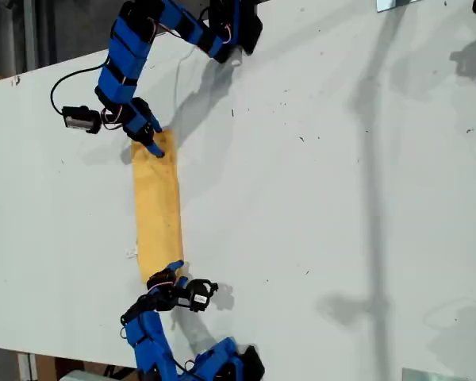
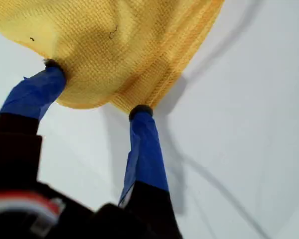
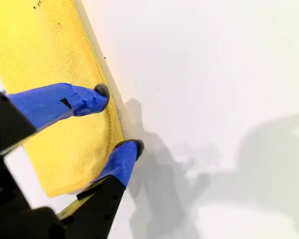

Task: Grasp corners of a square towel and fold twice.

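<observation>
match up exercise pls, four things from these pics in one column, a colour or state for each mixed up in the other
1. towel
2. table
3. my first gripper
4. my second gripper

A. open, tips astride a straight hemmed edge
B. white
C. yellow-orange, lying in a narrow strip
D. open, tips at a rounded end of the cloth

Pairs: 1-C, 2-B, 3-D, 4-A

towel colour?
Yellow-orange, a fine woven texture; the towel shows best in the first wrist view.
</observation>
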`<action>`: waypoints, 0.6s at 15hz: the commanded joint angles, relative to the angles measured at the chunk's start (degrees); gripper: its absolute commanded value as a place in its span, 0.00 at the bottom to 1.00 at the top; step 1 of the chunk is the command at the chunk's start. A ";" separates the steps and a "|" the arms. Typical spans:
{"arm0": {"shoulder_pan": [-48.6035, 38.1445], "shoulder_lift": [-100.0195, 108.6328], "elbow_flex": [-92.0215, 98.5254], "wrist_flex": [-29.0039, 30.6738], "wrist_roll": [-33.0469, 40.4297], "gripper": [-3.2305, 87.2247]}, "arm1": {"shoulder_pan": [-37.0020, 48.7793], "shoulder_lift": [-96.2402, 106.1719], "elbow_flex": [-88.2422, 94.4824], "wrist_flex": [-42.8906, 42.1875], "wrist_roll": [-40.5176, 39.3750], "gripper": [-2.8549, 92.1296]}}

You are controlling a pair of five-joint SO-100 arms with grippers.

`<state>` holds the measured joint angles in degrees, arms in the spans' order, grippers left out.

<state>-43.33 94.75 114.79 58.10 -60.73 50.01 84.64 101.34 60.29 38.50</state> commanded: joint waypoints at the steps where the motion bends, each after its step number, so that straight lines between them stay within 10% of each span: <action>1: 0.18 1.05 -0.53 -0.62 -1.23 0.20 | 3.52 11.95 3.60 0.44 -0.26 0.37; 9: -2.46 4.83 2.11 0.70 -2.99 0.19 | 5.10 -5.89 -11.07 3.16 -4.04 0.38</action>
<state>-44.03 95.10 116.28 57.66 -63.28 54.23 84.55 99.93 62.49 35.86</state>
